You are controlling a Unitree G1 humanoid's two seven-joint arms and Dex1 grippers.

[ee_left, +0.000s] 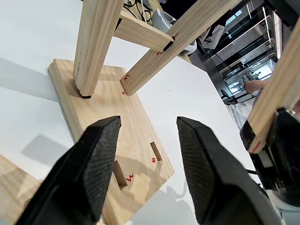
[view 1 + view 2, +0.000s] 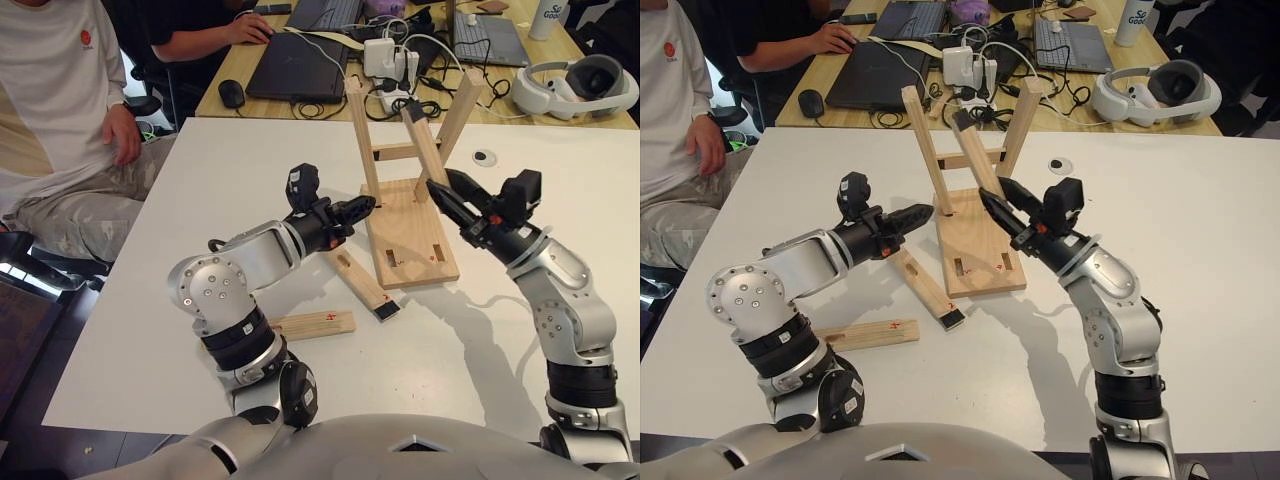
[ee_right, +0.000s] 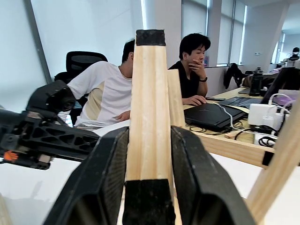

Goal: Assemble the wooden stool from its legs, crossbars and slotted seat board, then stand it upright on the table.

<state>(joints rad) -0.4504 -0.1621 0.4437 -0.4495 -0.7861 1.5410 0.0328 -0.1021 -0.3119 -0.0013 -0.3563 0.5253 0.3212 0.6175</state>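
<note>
Leg (image 2: pixel 424 145) held over seat board (image 2: pixel 415 250) on surface (image 2: pixel 200 170).
Right tool (image 2: pixel 445 192) clamped on tilted leg; left tool (image 2: pixel 362 207) gaping at board's 10 o'clock; loose leg (image 2: pixel 360 280) at 8 o'clock.

An open-plan office: just beyond the white table (image 2: pixel 300 160) stands a wooden table (image 2: pixel 232 68) crowded with laptops (image 2: pixel 295 65), a mouse (image 2: pixel 232 93), chargers (image 2: pixel 385 55) and a headset (image 2: pixel 580 85); behind that, a swivel chair (image 3: pixel 77 63) and tall windows (image 3: pixel 194 16).

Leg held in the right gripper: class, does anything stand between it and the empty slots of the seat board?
Nothing visible does. The leg, clamped in the right gripper, tilts above the seat board, whose two near slots lie uncovered. The open left gripper hovers by the board's left edge, beside that path, not across it.
</note>
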